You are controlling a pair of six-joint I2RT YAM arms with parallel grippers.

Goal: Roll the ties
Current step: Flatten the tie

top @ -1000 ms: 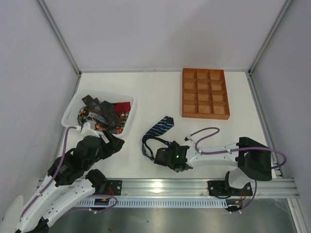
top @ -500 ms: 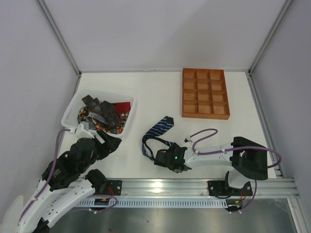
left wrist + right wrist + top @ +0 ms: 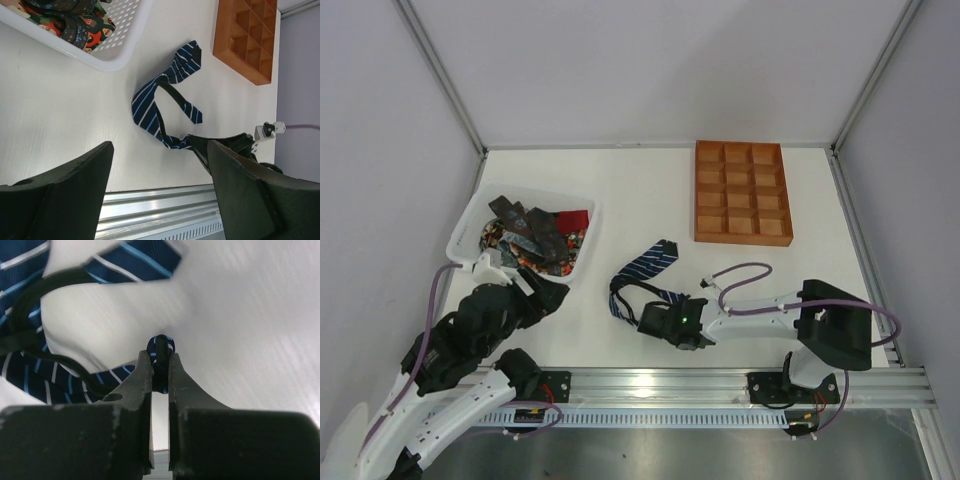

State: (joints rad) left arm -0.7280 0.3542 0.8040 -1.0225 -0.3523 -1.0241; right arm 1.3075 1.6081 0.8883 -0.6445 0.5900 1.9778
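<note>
Between basket [image 3: 465, 222] and tray [image 3: 740, 240], your right gripper [image 3: 160, 360] pinches shut on a fold of the navy tie [image 3: 645, 265] lying on the table (grasp step, it seems); next, you likely need to draw it straight for rolling.

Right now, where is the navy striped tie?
Top view: the navy striped tie lies mid-table, right of the white basket and nearer than the orange tray, one end pinched in the right gripper.

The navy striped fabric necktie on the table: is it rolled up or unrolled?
Unrolled. The navy necktie with light-blue stripes lies in a loose open loop; the right claw pinches one end.
</note>
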